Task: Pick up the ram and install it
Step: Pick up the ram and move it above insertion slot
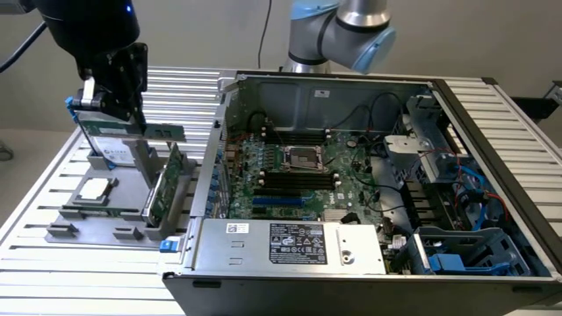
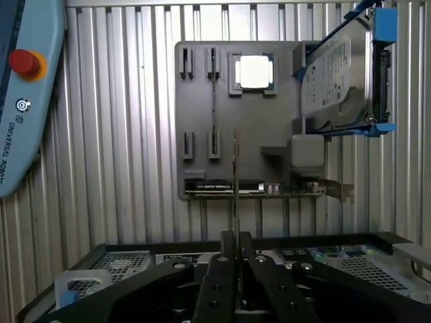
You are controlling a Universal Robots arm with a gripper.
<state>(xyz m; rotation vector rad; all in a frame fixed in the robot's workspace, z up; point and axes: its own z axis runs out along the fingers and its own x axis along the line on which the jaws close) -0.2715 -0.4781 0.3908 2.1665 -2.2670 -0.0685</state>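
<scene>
We see the arm reaching down over the gray tray point(image 1: 123, 197) at the exterior view's left, gripper point(image 2: 236, 237) pinched narrow on the ram point(image 2: 236, 176), held edge-on above the tray

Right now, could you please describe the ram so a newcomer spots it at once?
Beside the open computer case, on the exterior view's left, sits a grey parts tray. Above it the hand is shut on the ram, a thin narrow green stick. The wider green card and blue-railed silver drive stand in the tray; the ram alone is held.
</scene>
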